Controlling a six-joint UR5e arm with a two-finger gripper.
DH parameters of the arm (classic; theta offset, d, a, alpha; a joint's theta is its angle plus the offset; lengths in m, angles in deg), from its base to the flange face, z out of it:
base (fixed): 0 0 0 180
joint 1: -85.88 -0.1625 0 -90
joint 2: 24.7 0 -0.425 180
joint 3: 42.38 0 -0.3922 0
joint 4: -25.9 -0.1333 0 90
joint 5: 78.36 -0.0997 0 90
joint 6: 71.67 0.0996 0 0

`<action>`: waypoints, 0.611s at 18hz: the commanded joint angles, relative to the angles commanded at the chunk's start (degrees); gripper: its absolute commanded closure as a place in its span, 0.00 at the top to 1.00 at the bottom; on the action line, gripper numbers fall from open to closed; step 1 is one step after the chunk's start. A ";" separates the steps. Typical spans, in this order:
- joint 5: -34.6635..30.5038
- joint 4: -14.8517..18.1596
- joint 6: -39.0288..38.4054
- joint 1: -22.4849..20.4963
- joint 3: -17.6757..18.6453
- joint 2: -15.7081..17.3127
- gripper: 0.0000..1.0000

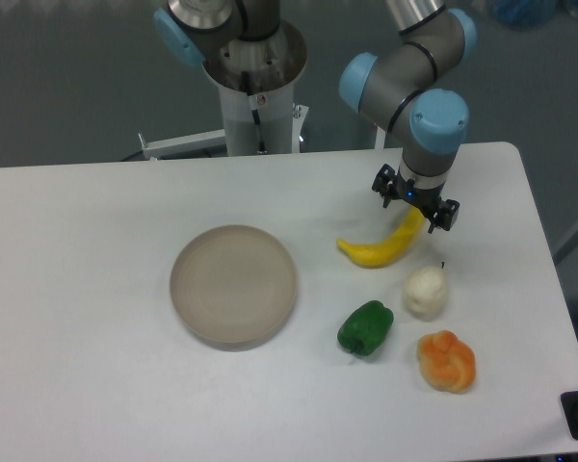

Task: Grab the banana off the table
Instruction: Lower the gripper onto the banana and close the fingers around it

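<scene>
The yellow banana [380,250] lies on the white table [96,318], curving from its left tip up and to the right. My gripper [415,204] is low over the banana's upper right end, which runs in under it between the two dark fingers [447,214]. The fingers look spread to either side of that end, so the gripper looks open. The fingertips themselves are visible below the wrist. The rest of the banana rests on the table.
A round beige plate [233,285] sits left of the banana. A whitish round item [425,292], a green pepper [365,327] and a lumpy orange item [447,361] lie just in front of the banana. The robot base [255,87] stands at the back edge.
</scene>
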State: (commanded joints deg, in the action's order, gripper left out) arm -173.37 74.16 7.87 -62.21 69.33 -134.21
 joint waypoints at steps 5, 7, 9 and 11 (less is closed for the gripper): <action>0.00 -2.11 0.09 -0.09 1.22 -0.98 1.00; 0.00 -2.20 0.00 -0.09 1.31 -1.06 1.00; 0.00 -2.20 -0.09 -0.18 1.40 -1.06 1.00; 0.09 -2.20 -0.52 -0.18 1.49 -1.06 0.88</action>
State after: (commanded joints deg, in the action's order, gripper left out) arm -173.28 71.96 7.35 -62.39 70.82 -135.27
